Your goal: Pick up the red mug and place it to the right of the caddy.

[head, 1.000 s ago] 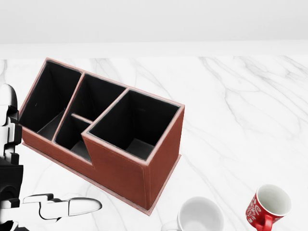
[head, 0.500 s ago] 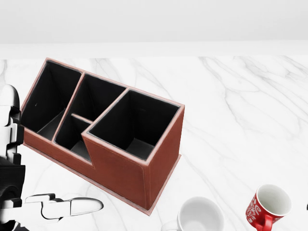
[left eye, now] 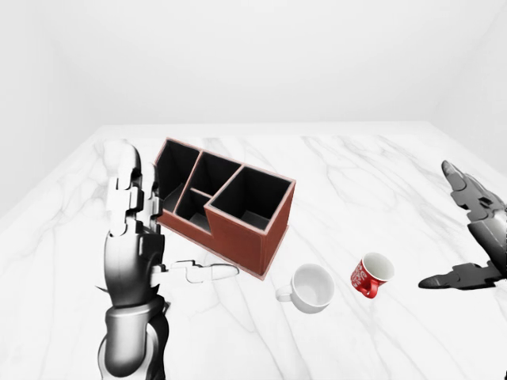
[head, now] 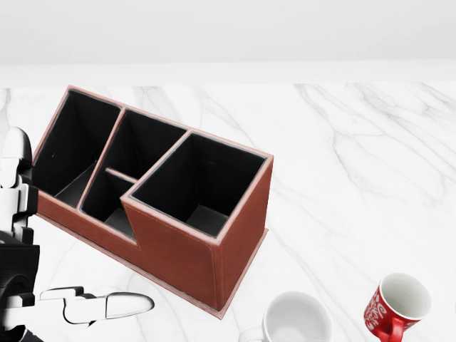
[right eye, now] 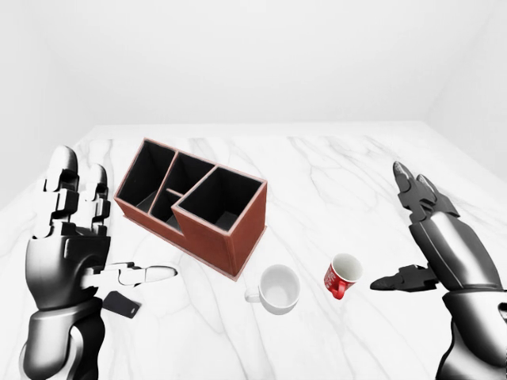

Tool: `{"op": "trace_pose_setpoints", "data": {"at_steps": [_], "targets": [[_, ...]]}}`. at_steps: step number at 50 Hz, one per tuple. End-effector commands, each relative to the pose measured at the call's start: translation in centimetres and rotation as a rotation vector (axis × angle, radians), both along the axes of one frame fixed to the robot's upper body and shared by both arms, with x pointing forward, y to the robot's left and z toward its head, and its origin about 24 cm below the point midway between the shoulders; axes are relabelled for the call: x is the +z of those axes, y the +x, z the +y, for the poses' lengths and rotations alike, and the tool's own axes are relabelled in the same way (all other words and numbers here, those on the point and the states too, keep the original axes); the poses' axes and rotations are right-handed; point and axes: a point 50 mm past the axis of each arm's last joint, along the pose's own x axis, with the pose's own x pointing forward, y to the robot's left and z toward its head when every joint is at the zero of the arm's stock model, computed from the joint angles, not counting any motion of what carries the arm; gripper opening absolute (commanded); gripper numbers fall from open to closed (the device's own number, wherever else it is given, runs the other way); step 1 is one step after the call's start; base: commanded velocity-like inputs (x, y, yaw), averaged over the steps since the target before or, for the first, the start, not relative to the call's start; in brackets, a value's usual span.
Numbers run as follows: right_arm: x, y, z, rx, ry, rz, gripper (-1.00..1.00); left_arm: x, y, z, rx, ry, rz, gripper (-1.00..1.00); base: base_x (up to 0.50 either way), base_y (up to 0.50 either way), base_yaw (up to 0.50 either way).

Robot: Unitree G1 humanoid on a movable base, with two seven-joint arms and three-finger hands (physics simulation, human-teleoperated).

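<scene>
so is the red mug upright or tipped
Upright. The red mug stands with its mouth facing up, so its white inside shows; the white mug beside it sits upright.

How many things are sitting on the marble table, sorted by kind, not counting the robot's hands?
Mugs: 2, the red mug and the white mug
Caddies: 1, the brown caddy
Small dark flat objects: 1, a dark flat object under the left hand; I cannot tell what it is
Total: 4
</scene>
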Motion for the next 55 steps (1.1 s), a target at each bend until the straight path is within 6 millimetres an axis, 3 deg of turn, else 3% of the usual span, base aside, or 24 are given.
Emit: {"op": "trace_pose_setpoints", "data": {"at_steps": [1,36,55], "targets": [[-4.1,1.1,-1.3,-0.023,0.041,0.164,1.00,-1.6,1.4,-0.2,-0.001,-0.011,0.073,1.00,0.00,0.00,0.00],[-5.6,3.6,-1.8,-0.006,-0.104,0.292,1.00,-1.2,1.2,-0.2,-0.001,-0.009,0.053,1.00,0.00,0.00,0.00],[-8.0,5.3,-2.9,-0.021,-0.132,0.447,1.00,-1.0,1.1,-0.2,-0.001,-0.009,0.045,1.00,0.00,0.00,0.00]]}}
